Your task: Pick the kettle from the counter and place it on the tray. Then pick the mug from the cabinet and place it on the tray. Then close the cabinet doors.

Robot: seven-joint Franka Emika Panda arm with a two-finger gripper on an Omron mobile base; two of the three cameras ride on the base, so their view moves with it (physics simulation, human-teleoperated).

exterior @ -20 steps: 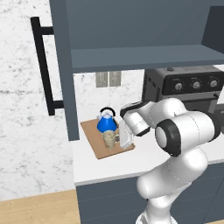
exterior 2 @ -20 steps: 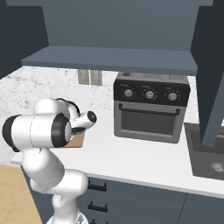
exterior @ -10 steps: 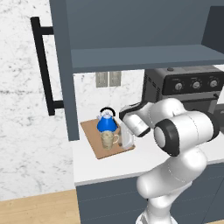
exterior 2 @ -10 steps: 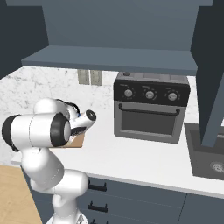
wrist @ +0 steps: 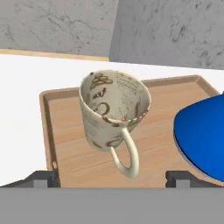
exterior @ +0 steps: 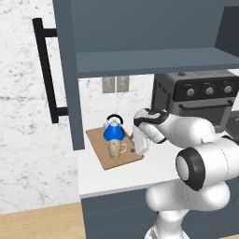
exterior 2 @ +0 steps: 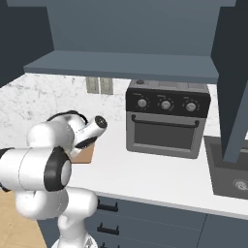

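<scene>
So the mug [wrist: 114, 114] is sitting upright on the tray [wrist: 65, 148], mouth up, handle sticking out toward the gripper [wrist: 113, 179]. Kettle [exterior: 113, 131] is right behind it. Jaws are spread wide open, holding nothing.

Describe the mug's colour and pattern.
Beige mug with tan-brown scrolled markings inside and out; clearest in the hand view.

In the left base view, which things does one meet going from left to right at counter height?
Cabinet door handle → tray → mug → gripper → oven.
</scene>
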